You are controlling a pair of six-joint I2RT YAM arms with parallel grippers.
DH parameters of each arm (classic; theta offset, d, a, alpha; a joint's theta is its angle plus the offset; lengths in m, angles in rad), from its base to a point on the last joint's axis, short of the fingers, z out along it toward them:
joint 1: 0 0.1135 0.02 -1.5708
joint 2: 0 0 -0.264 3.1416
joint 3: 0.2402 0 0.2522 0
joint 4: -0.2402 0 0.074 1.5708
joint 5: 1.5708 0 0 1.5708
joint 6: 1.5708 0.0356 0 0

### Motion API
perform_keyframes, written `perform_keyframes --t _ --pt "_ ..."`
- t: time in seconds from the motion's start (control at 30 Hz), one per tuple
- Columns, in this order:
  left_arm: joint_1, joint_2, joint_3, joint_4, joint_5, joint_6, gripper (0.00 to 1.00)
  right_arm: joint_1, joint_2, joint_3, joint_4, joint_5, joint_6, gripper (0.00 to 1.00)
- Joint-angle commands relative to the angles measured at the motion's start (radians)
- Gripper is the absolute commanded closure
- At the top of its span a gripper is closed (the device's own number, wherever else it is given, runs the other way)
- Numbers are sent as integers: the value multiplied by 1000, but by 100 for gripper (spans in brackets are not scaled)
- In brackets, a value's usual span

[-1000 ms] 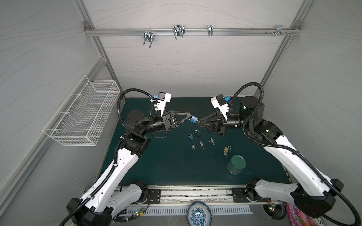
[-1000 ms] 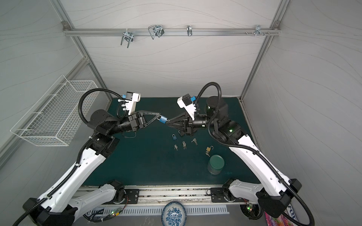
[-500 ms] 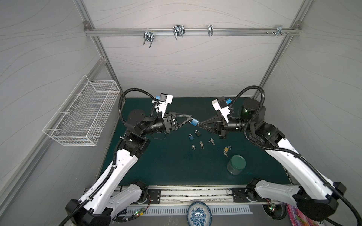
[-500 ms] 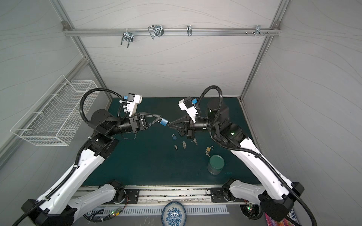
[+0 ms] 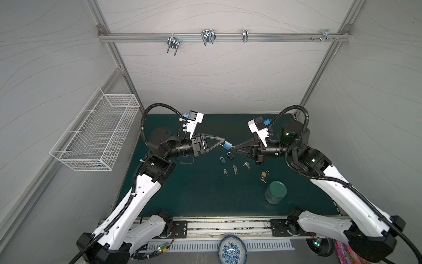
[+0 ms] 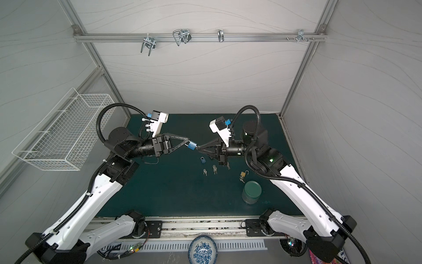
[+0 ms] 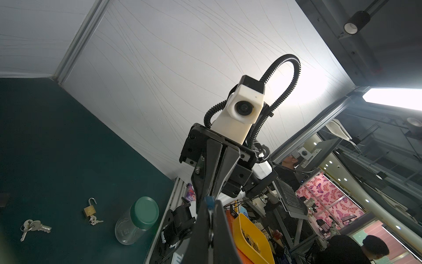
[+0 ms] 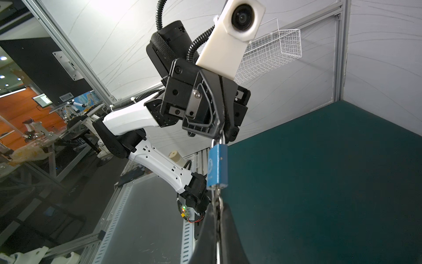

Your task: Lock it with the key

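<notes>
Grey booth walls enclosed a dark green table (image 5: 194, 194). Four locks showed. Three lay on the table: a blue lock (image 5: 222, 160), a black lock (image 5: 230, 156), and a brass lock (image 5: 264, 174) with its shackle open and keys at its base. Three key bunches (image 5: 234, 169) lay near them. The fourth, a blue padlock (image 5: 227, 145), hung above the table, its shackle pinched by the left fingers (image 8: 225, 109). The right fingers (image 8: 230, 235) were pressed together on a key (image 8: 217, 194) meeting its underside. Its emblem was unreadable. One green-lidded jar (image 5: 275, 193), one wire basket (image 5: 96, 139) and one patterned bowl (image 5: 231, 250) completed the scene.
</notes>
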Motion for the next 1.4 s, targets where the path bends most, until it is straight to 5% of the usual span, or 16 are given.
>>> perform_keyframes --t 0.0,0.23,0.43,0.63,0.87,1.07,1.37 --pt "46 -42 80 112 -51 13 100 -10 -41 -29 -12 -49 134 100" --pt "46 -47 76 99 -63 38 100 -12 -29 -81 145 -105 363 100" --pt "46 -52 85 7 -101 92 100 -14 -36 -60 -23 -15 188 100" --pt "46 -56 140 -360 -288 275 100 12 -36 -76 -169 209 26 100" --pt "46 -65 107 -600 -504 364 100 175 11 -78 -289 550 -140 100" --pt "46 -87 -23 -672 -666 321 100 263 82 -120 -251 655 -172 100" --pt "65 -100 -247 -597 -760 188 100 280 219 -199 -122 694 -136 100"
